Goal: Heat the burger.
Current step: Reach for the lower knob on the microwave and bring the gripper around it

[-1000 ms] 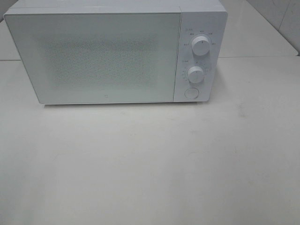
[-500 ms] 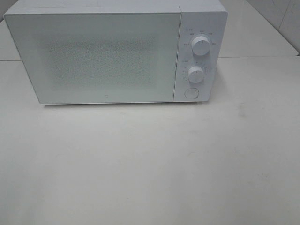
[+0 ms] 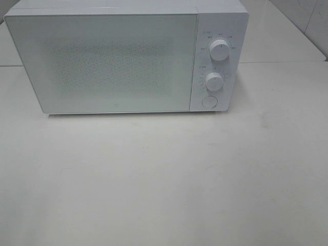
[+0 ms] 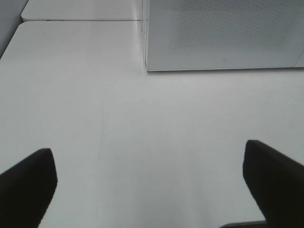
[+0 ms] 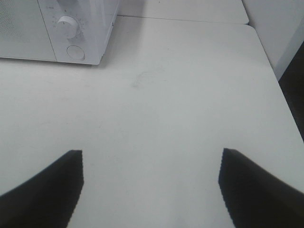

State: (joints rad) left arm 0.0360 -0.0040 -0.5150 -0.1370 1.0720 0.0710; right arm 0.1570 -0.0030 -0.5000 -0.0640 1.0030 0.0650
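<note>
The burger is out of view in every frame. A white microwave (image 3: 128,56) stands at the back of the table with its door (image 3: 102,64) shut; behind the frosted door nothing can be made out. Its two dials (image 3: 219,49) and round button (image 3: 208,101) sit on the right panel. Neither arm shows in the high view. In the left wrist view my left gripper (image 4: 149,183) is open over bare table, short of the microwave's (image 4: 223,35) front left corner. My right gripper (image 5: 151,183) is open too, empty, off the microwave's (image 5: 71,28) right side.
The white table (image 3: 164,179) stretches in front of the microwave. A seam to a second tabletop (image 4: 80,20) runs behind. The table's right edge (image 5: 280,95) drops off to a dark floor, near a white wall.
</note>
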